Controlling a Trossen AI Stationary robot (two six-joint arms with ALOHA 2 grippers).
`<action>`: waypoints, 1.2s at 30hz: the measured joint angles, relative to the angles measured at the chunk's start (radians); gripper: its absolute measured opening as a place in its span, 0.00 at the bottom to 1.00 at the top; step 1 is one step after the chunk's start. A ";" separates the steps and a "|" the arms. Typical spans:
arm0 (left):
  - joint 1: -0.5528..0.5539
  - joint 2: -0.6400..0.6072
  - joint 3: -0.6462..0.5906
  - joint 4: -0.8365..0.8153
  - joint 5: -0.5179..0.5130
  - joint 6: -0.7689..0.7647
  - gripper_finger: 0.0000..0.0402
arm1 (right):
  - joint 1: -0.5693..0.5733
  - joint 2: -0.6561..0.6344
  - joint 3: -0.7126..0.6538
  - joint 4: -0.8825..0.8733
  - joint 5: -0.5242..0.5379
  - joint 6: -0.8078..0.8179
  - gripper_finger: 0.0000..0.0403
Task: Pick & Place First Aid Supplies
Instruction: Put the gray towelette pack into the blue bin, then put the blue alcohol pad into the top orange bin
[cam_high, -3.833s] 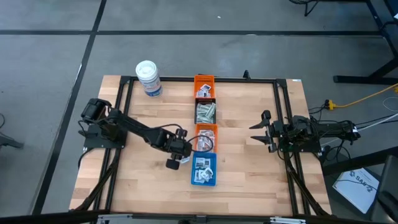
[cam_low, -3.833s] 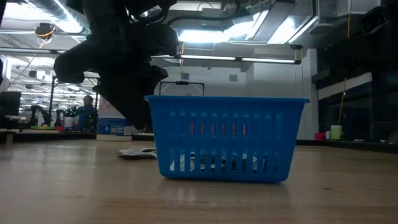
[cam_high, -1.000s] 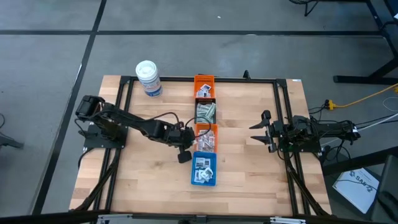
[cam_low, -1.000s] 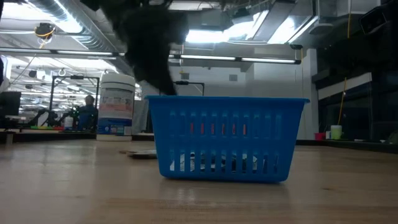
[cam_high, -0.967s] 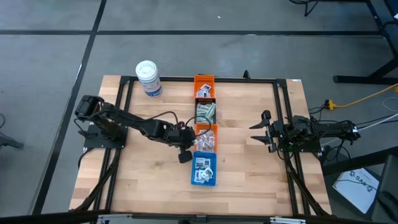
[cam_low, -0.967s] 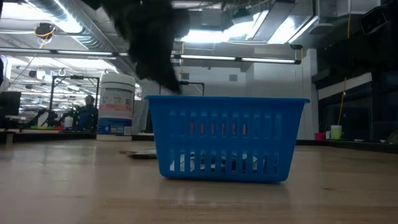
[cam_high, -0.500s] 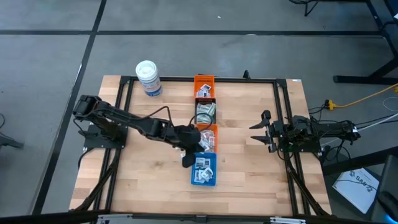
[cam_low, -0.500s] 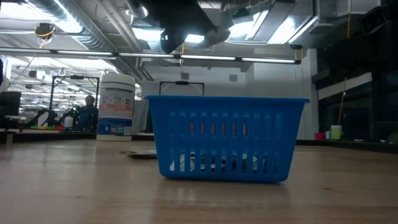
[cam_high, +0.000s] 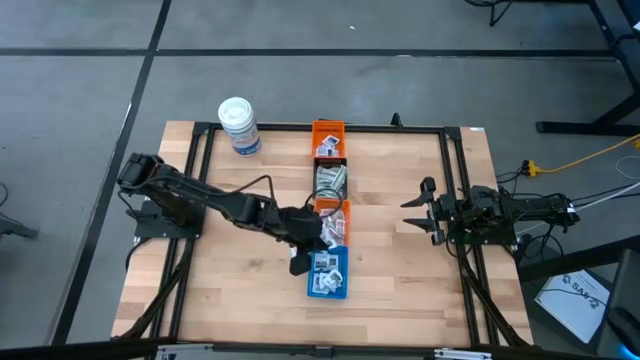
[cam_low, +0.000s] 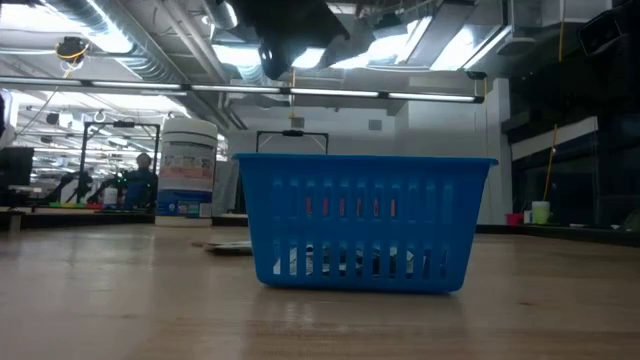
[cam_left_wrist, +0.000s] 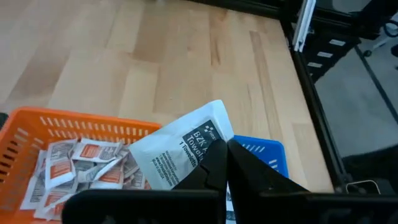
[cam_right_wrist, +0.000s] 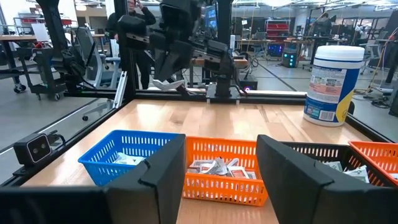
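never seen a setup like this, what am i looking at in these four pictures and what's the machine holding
This is a robot with two dark arms working at a wooden table. One picture looks straight down from above, one looks level across the tabletop, and the other two come from cameras on each arm's wrist.

Down the table's middle runs a row of small bins: orange, black, orange, then a blue bin nearest the front. They hold little first aid packets. A white tub stands at the back corner.

The left tool is shut on a white packet with black print, held above the edge of the blue bin beside the orange bin. The right tool waits open at the table's right side, holding nothing.
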 joint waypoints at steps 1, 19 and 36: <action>-0.011 0.000 0.000 0.005 -0.013 -0.001 0.00 | 0.000 0.000 0.000 0.000 0.000 0.000 0.48; -0.170 0.218 0.103 0.037 -0.009 0.013 0.00 | 0.000 0.000 0.000 0.000 0.000 0.000 0.48; -0.188 0.271 0.102 0.041 -0.005 0.066 0.14 | 0.000 0.000 0.000 0.000 0.000 0.000 0.48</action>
